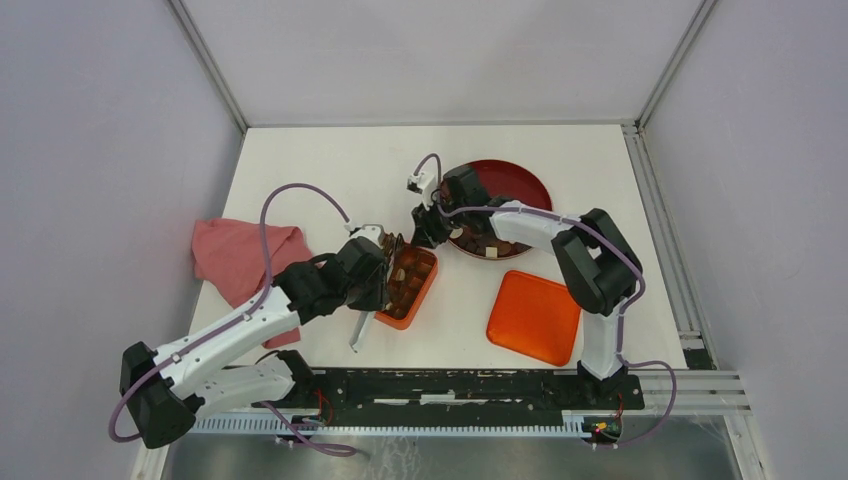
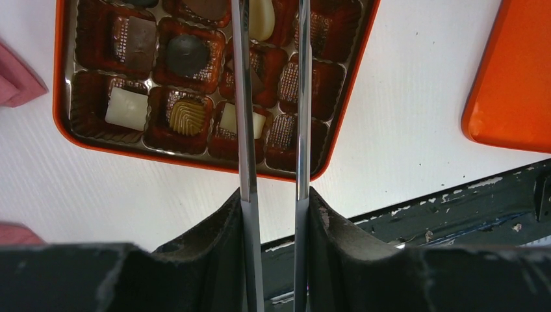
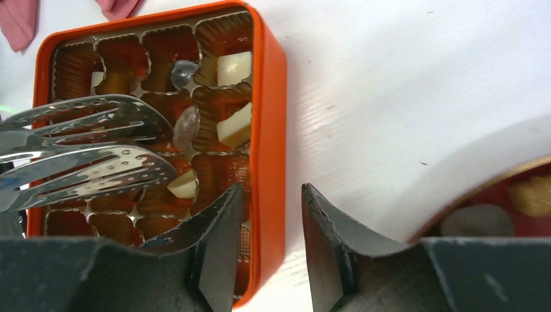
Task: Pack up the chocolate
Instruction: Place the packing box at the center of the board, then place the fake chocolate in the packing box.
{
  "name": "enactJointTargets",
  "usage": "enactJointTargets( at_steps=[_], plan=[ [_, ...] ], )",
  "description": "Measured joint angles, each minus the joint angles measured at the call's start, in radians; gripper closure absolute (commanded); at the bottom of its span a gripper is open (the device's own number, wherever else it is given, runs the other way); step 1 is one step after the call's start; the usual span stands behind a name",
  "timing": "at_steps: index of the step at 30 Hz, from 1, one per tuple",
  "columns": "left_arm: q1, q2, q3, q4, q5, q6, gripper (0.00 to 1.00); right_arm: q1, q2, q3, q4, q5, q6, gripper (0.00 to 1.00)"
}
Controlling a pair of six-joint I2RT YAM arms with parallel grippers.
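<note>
Left hand (image 2: 273, 195) of mine squeezes the tongs (image 2: 245, 130). Their two long metal arms stick out in front of my fingers. Under them, just ahead of this hand, sits the orange box (image 3: 271, 117) with the chocolate (image 2: 127, 108) in its little cups. I can count at least eight pieces there for sure, among them one dark square, one dark round, one white block, one tan piece with lines on it, and two cream ones by the tong arms. More may hide under the metal.

My right hand (image 3: 269, 195) has its two fingers apart, with nothing between them. It hangs over the side wall of the box. Three white pieces lie in the cups just ahead and to the left of these fingers. The tong tips are further left. To the right of this hand is the dark red plate (image 1: 515, 180) with more chocolate on it. Those I cannot count.

I see one box, one plate, one orange lid (image 1: 533, 315), one pink cloth (image 1: 240, 255) and one pair of tongs.
</note>
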Motion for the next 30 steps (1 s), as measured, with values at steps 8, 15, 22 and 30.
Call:
enactJointTargets(
  at_steps=[8,15,22,30],
  plan=[
    [0.000,0.053,0.000,0.023,0.007,0.000,0.98,-0.126,-0.152,-0.002,-0.077,-0.047,-0.093,0.55],
    [0.000,0.110,0.000,0.059,0.031,0.001,0.96,-0.240,-0.346,-0.129,-0.099,-0.092,-0.166,0.55],
    [0.000,0.138,0.000,0.062,0.040,0.000,0.71,-0.305,-0.369,-0.185,-0.124,-0.135,-0.178,0.54],
    [0.000,0.147,0.000,0.061,0.040,0.000,0.58,-0.335,-0.377,-0.200,-0.122,-0.164,-0.178,0.54]
  ],
)
